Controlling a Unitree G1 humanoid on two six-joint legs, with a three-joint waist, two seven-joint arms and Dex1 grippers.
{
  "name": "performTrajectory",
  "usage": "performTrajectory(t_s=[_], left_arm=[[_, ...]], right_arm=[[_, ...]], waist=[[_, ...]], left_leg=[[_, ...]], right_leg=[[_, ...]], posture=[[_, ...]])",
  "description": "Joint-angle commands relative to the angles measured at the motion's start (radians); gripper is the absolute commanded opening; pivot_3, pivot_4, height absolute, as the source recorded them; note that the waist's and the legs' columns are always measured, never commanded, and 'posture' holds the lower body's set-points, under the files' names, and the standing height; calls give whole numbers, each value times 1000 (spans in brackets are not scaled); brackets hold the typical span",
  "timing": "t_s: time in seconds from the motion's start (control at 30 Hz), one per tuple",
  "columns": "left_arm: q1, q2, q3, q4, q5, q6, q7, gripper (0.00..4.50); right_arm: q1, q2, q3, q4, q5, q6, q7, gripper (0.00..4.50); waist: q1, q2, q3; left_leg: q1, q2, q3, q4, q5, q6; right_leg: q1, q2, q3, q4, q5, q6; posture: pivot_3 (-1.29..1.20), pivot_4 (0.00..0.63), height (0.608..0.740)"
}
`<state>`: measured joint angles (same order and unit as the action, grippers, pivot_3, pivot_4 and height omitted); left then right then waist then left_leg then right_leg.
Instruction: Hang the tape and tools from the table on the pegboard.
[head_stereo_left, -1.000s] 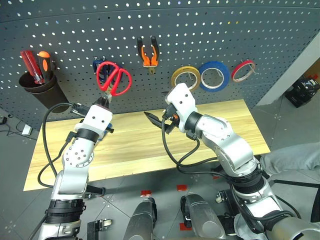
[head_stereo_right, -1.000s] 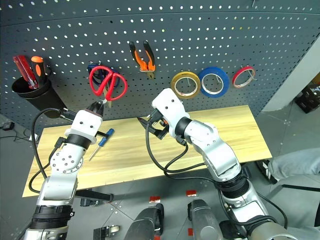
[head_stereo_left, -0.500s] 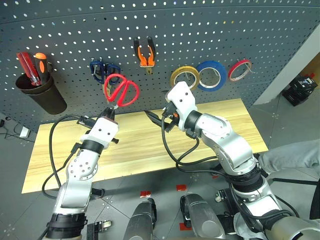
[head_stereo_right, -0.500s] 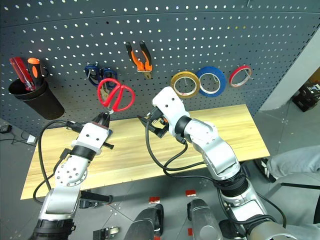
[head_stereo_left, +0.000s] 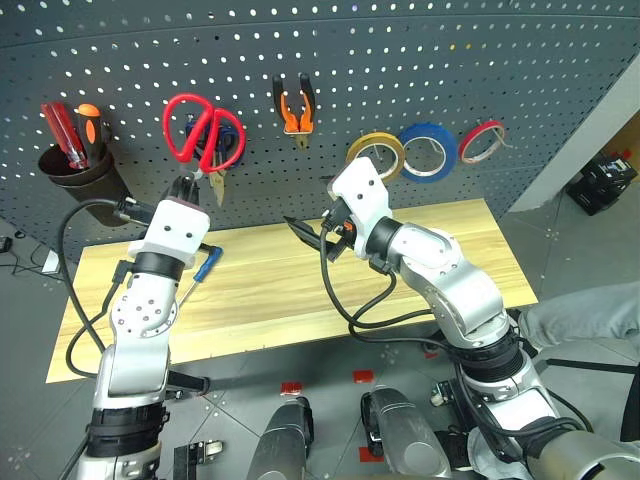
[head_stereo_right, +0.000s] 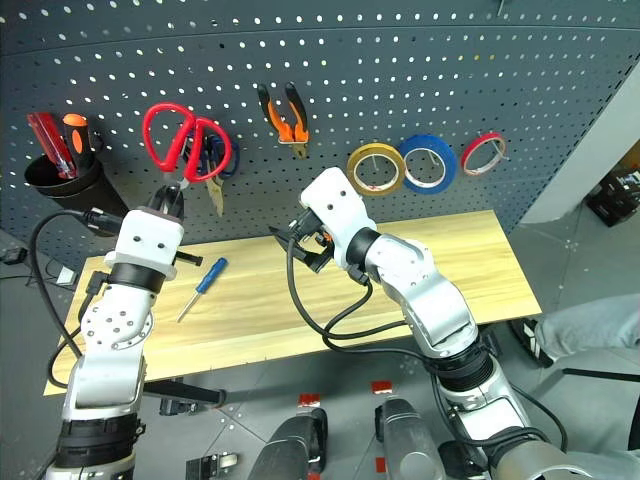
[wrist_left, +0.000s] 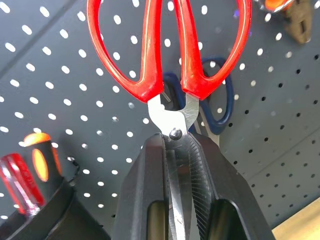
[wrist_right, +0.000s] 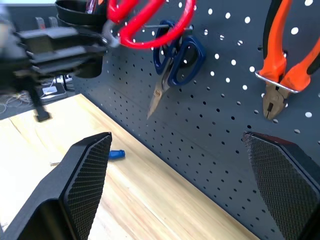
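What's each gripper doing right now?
Left gripper: shut on the red scissors, gripping the blades, handles up at the pegboard.
Right gripper: open, holding nothing.

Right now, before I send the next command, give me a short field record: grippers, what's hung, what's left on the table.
left gripper: shut on the blades of the red-handled scissors, held up against the pegboard
right gripper: open, empty, above the table
hung on pegboard: pliers, yellow tape, blue tape, red tape, dark blue scissors
on table: blue-handled screwdriver
black cup: red and orange screwdrivers
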<state>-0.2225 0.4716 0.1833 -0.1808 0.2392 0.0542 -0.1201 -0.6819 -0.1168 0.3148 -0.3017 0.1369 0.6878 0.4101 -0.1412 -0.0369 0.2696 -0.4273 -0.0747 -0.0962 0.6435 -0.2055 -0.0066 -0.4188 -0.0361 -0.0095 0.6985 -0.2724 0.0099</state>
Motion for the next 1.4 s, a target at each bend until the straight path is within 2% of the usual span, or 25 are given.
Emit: performTrajectory(t_s=[0.03,0.4,0.43,0.63,0.8,0.93,1.03,1.1,1.23,1.4], left_arm=[[-29,8,-3,32,10,-21,17,283],[-34,-9,-31,116,-17,16,-20,283],[-34,-11,-30,123,-22,26,-24,994],[-36,0,-25,147,-31,53,-38,2841],[28,6,14,143,-98,148,-96,4419],[55,58,84,216,-211,300,-205,4419],[2,125,101,337,-268,382,-288,4419],[-52,163,96,431,-280,389,-316,4419],[-193,180,87,639,-326,413,-374,4419],[-324,190,49,871,-311,361,-415,4419]], right_arm=[[-28,11,-12,-22,3,-17,2,4500],[-38,31,-13,-32,12,-17,4,4500],[-39,36,-13,-33,15,-20,5,4500],[-39,55,-2,-47,22,-19,13,4500],[-29,59,15,-68,18,14,8,4500],[-13,65,36,-107,23,101,-9,4500],[-9,73,55,-142,33,194,-18,4500],[-15,80,66,-165,41,245,-21,4500],[-25,99,73,-203,65,333,-34,4500],[-30,109,78,-239,88,405,-42,4500]], waist=[[-2,0,0],[-1,0,0],[-1,0,0],[-2,0,0],[-5,0,0],[-12,0,0],[-10,1,1],[-4,1,3],[6,0,15],[2,-2,37]], left_leg=[[0,0,0,0,0,0],[0,0,0,0,0,0],[0,0,0,0,0,0],[0,0,-1,0,0,0],[0,0,0,0,0,0],[0,1,-1,0,0,0],[0,1,-1,0,0,0],[0,1,-1,0,0,0],[0,1,-2,1,0,0],[-2,1,-1,0,0,1]], right_leg=[[0,0,0,0,0,0],[-1,0,0,0,0,0],[-1,0,0,0,0,0],[-1,0,0,0,0,0],[-1,0,0,0,0,0],[-1,0,0,0,0,0],[-1,1,0,1,0,-1],[-1,1,0,0,0,-1],[0,0,-1,-1,0,-1],[-2,0,0,-2,0,-1]], posture=[[-252,213,740],[-260,214,740],[-260,214,740],[-261,216,740],[-271,227,740],[-266,251,740],[-262,284,740],[-262,320,740],[-260,375,740],[-265,404,740]])
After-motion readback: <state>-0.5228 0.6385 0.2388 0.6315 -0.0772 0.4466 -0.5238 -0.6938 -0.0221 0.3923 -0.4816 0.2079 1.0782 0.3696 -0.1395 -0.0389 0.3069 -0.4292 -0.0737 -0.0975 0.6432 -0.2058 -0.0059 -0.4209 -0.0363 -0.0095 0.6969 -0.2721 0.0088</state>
